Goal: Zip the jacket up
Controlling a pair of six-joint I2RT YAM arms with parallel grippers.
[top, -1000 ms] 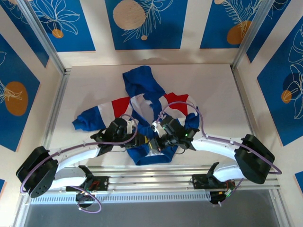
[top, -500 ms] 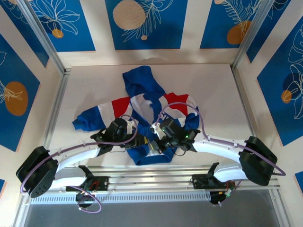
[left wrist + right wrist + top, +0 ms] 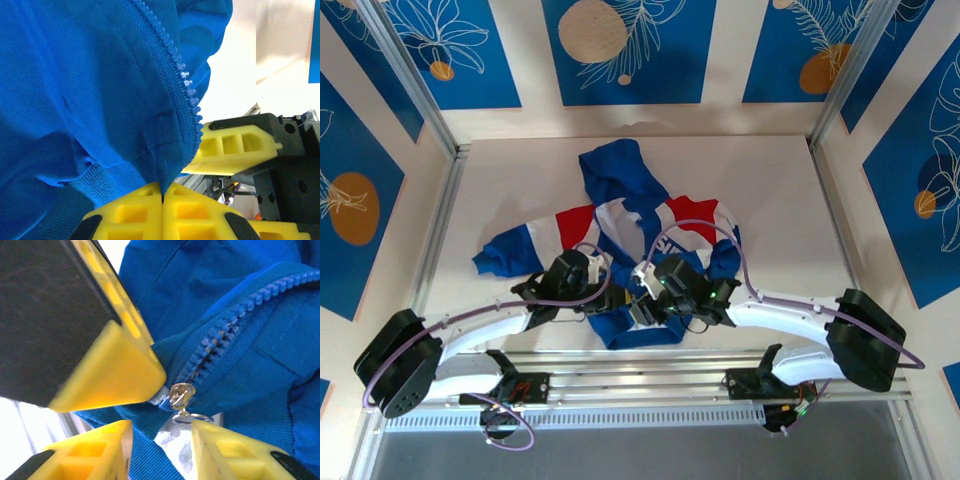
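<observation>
White desk (image 3: 790,200), blue floral walls; 1 jacket (image 3: 620,175), centre, hood far; soft, light, limp fabric, likely to bunch; left gripper (image 3: 162,195): fingers clamped on hem beside zipper base; right gripper (image 3: 161,429): fingers apart, straddling metal zipper pull (image 3: 182,394); best hold there.

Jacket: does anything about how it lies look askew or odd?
Yes. The jacket lies rumpled: one sleeve splays out to the left, the other sleeve is bunched up, and the hood is folded sideways. The zipper teeth stand apart above the slider at the hem.
</observation>
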